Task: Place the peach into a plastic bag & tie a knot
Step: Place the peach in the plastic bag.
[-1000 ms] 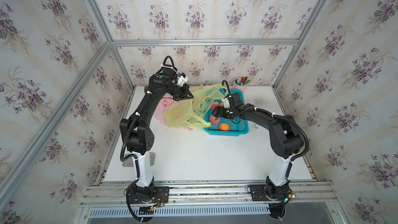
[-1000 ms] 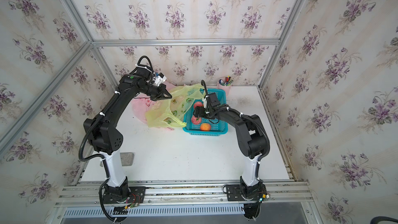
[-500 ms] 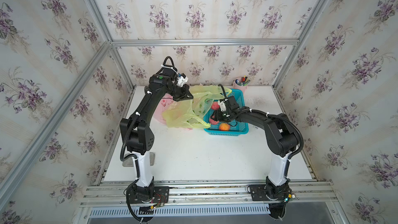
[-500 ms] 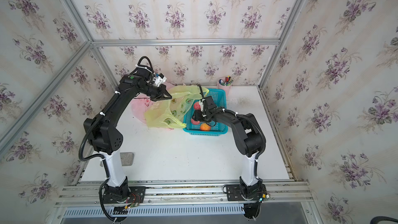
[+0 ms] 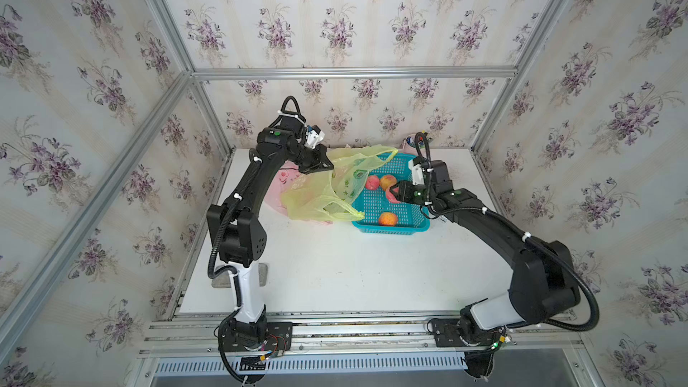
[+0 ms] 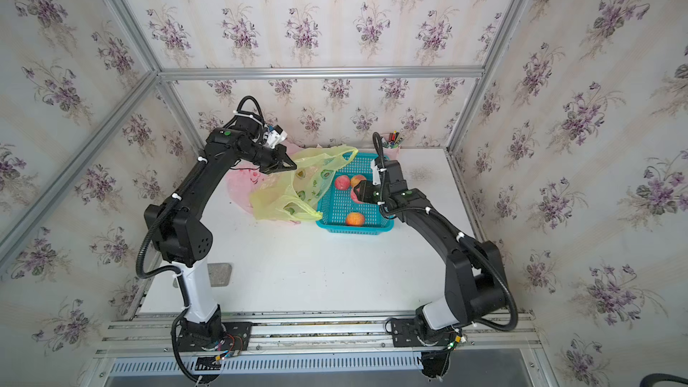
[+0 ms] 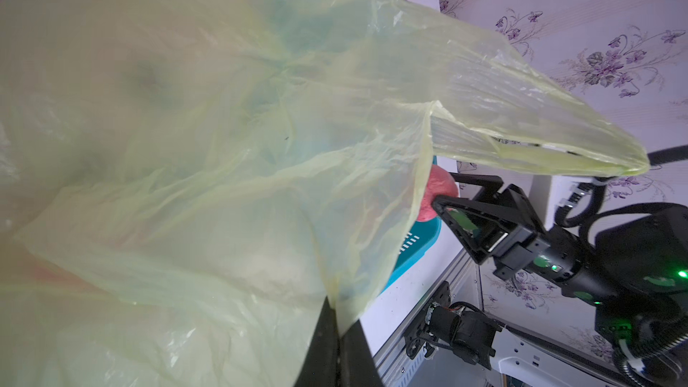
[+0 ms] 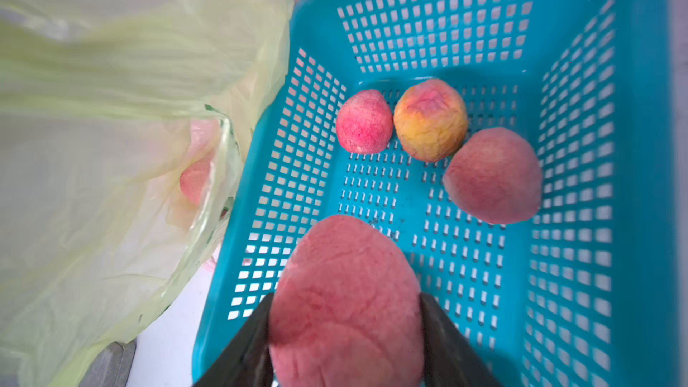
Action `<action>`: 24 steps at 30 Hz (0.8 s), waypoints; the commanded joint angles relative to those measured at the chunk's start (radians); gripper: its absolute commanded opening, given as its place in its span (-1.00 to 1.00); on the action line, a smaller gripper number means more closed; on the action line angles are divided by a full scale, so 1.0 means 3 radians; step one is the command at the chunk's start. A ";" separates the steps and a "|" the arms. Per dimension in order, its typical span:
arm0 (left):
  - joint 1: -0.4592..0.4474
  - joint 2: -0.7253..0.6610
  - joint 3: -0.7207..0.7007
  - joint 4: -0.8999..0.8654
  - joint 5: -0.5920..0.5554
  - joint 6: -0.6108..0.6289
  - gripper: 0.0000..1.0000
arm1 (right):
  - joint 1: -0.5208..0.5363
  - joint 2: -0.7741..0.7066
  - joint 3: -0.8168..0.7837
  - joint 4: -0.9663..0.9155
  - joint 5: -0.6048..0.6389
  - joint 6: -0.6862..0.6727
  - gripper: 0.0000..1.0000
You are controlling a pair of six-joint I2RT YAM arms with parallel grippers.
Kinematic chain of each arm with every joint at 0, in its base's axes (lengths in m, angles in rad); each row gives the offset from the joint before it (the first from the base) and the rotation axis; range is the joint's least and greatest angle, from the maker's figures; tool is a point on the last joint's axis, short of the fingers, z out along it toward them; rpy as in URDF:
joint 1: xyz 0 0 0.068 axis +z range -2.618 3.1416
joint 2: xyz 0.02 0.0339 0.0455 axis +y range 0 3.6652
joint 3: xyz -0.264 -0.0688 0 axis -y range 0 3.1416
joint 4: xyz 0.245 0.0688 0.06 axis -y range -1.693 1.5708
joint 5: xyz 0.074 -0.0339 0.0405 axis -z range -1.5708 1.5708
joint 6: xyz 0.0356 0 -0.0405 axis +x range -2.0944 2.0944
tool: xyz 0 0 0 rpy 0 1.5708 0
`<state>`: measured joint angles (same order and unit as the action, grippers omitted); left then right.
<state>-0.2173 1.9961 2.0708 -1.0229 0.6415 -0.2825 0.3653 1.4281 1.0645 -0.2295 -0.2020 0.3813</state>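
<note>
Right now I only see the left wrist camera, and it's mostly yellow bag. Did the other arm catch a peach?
Observer: Yes. In the right wrist view, the right gripper has its jaws pressed on both sides of a pink peach.
Operator: Any more peaches?
Observer: Three more peaches lie loose in the blue basket.
Operator: Is there anything hiding behind my bag?
Observer: In both top views, a pink bag lies under the yellow bag, on the side away from the basket.
</note>
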 commanded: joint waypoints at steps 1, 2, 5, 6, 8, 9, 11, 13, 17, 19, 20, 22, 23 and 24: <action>0.0003 0.0009 0.0027 0.0058 0.0035 -0.0015 -1.00 | 0.0138 -0.0323 -0.0006 -0.0080 -0.0036 -0.0077 0.04; 0.0000 0.0009 0.0023 0.0055 0.0032 -0.0015 -1.00 | 0.0260 -0.0399 0.0038 -0.0082 0.0002 -0.0080 0.04; 0.0002 0.0006 0.0012 0.0058 0.0042 -0.0025 -1.00 | 0.0746 -0.0409 0.0292 -0.0133 0.0156 -0.0107 0.04; 0.0003 0.0001 0.0011 0.0060 0.0045 -0.0030 -1.00 | 0.0856 -0.0353 0.0397 -0.0140 0.0198 -0.0113 0.04; -0.0001 -0.0003 -0.0007 0.0058 0.0050 -0.0031 -1.00 | 0.0977 -0.0166 0.0624 -0.0150 0.0228 -0.0068 0.04; -0.0002 -0.0006 -0.0013 0.0058 0.0055 -0.0036 -1.00 | 0.0982 -0.0059 0.0709 -0.0138 0.0231 -0.0046 0.04; 0.0001 -0.0027 -0.0030 0.0062 0.0064 -0.0043 -1.00 | 0.0981 0.0214 0.0930 -0.0103 0.0248 -0.0049 0.04; 0.0000 -0.0046 -0.0047 0.0067 0.0063 -0.0044 -1.00 | 0.0981 0.0511 0.1163 -0.0105 0.0308 -0.0067 0.06; 0.0002 -0.0083 -0.0077 0.0077 0.0053 -0.0045 -1.00 | 0.0981 0.1120 0.1652 -0.0079 0.0189 -0.0093 0.18; 0.0001 -0.0083 -0.0087 0.0081 0.0055 -0.0050 -1.00 | 0.0982 0.1369 0.1891 -0.0144 0.0098 -0.0090 0.45; 0.0001 -0.0083 -0.0090 0.0084 0.0055 -0.0050 -1.00 | 0.0984 0.1454 0.1990 -0.0187 0.0080 -0.0085 0.58; 0.0002 -0.0084 -0.0092 0.0088 0.0056 -0.0052 -1.00 | 0.0981 0.1458 0.2005 -0.0181 0.0062 -0.0073 0.80; 0.0002 -0.0080 -0.0089 0.0096 0.0060 -0.0054 -1.00 | 0.0981 0.1374 0.1937 -0.0137 0.0060 -0.0070 0.86; 0.0001 -0.0076 -0.0086 0.0099 0.0060 -0.0054 -1.00 | 0.0982 0.1281 0.1871 -0.0102 0.0055 -0.0076 0.87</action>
<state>-0.2165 1.9770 2.0453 -1.0130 0.6483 -0.2981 0.6582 1.8515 1.6398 -0.2829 -0.1699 0.3599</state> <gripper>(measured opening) 0.065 0.937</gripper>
